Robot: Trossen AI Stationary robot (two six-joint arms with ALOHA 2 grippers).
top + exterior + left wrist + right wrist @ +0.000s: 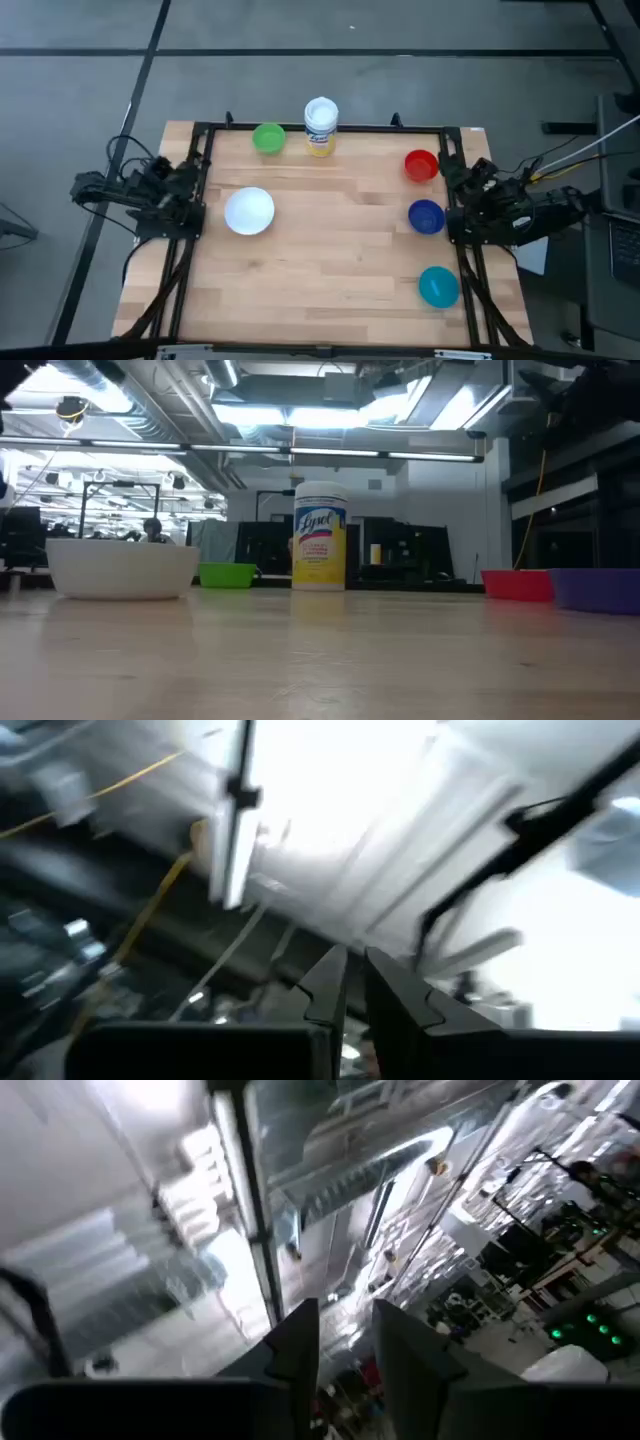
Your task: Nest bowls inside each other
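Note:
Five bowls stand apart, each on its base, on the wooden table: white at mid left, green at the far edge, and red, dark blue and teal in a row along the right side. The low view shows the white bowl, the green one, the red one and the dark blue one. My left gripper is moving high above the table's left edge, tilted upward, fingers nearly together. My right gripper is moving high above the right edge beside the red and blue bowls, tilted upward, with a gap between its fingers. Neither holds anything.
A white-lidded canister with a yellow label stands upright at the far edge, right of the green bowl. A black frame runs along the table's far, left and right sides. Bare wood lies in the middle and near part.

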